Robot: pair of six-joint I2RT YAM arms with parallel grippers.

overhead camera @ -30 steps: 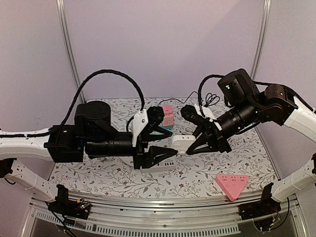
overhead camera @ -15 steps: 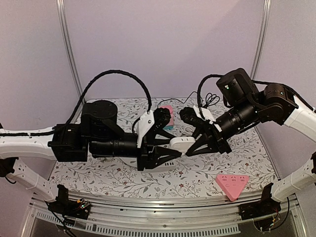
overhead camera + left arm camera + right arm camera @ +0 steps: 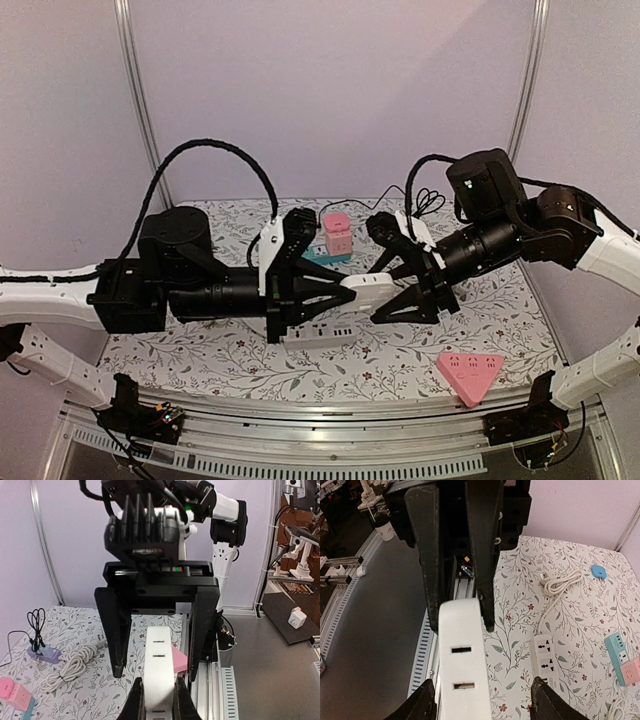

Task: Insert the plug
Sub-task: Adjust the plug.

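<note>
Surface: covered in a pale cloth printed with grey sprigs and small red flowers, with an aluminium rail along its near edge. Room: lilac walls and two slanted metal posts behind. On the cloth: a white power strip directly below the two end effectors; a pink cube socket and a teal socket block behind them; a pink triangular socket on the near side of the right end effector; a coiled white cable and thin black cable loops behind the right one. Task item: a white socket block, held in the air between the arms. The left end effector pinches one end of it. The right one's fingers are spread either side of the other end, with gaps showing. Change from a second ago: the right end effector then clamped the block while the left stood spread around its other end. The grip has passed to the left, which has closed on the block, and the pink cube is now uncovered.
</note>
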